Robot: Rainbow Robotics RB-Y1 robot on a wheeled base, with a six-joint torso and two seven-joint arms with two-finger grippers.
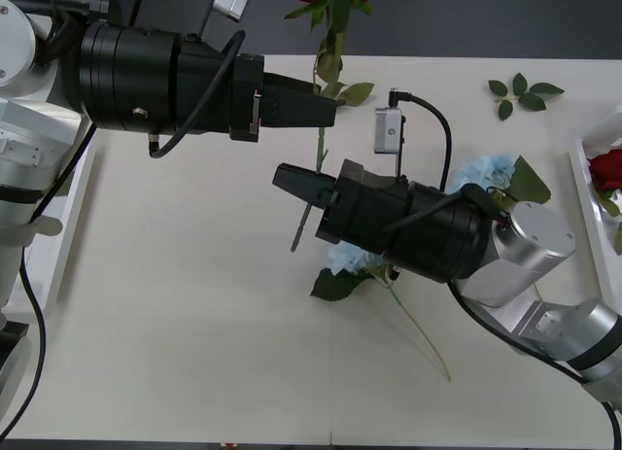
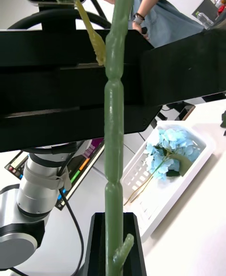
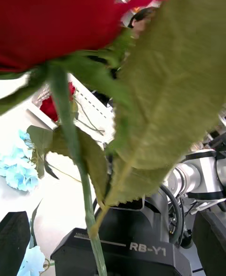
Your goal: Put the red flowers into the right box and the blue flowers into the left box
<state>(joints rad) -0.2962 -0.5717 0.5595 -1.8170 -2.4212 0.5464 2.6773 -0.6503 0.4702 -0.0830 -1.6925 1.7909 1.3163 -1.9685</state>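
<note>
One of the red flowers hangs over the table, its bloom (image 3: 56, 12) at the far edge and its stem (image 1: 319, 158) sloping toward me. My right gripper (image 1: 287, 181) is shut on the lower stem (image 2: 115, 116). Higher up the stem is my left gripper (image 1: 328, 108), open with its fingers (image 3: 13, 240) on either side. Blue flowers (image 1: 486, 171) lie on the table, partly under my right arm. The right box (image 1: 580, 192) holds a red flower (image 1: 607, 168). A blue flower (image 2: 169, 153) lies in the left box (image 2: 202, 156).
A loose green leaf sprig (image 1: 525, 90) lies at the far right of the table. The left box's rim (image 1: 70, 231) runs along the table's left side. A person stands behind the left arm, away from the flowers.
</note>
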